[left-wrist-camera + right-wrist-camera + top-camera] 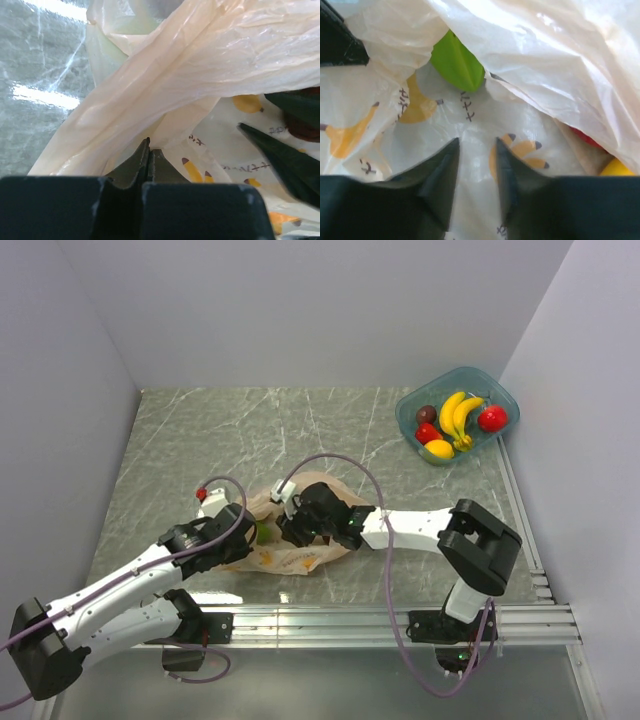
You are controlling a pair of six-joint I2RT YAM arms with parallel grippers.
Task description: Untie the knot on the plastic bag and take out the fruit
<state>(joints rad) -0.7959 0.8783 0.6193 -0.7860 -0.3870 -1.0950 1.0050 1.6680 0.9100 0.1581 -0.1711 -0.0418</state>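
Observation:
The pale-orange plastic bag (pixel 300 558) lies crumpled between my two arms near the front of the table. My left gripper (pixel 148 145) is shut on a fold of the plastic bag (pixel 210 60), which stretches up and away from its tips. My right gripper (pixel 476 142) hovers open just over a printed sheet of the bag (pixel 470 120), with nothing pinched between its fingers. A green fruit (pixel 456 62) shows under the lifted top sheet, with a red fruit (pixel 585 137) and a yellow one (pixel 617 169) deeper inside at the right. I cannot make out the knot.
A teal tub (pixel 506 405) with bananas and other fruit stands at the back right. A small red fitting sits on my left wrist, left of the bag. Grey walls close in on both sides, and a metal rail (pixel 400 620) runs along the front edge.

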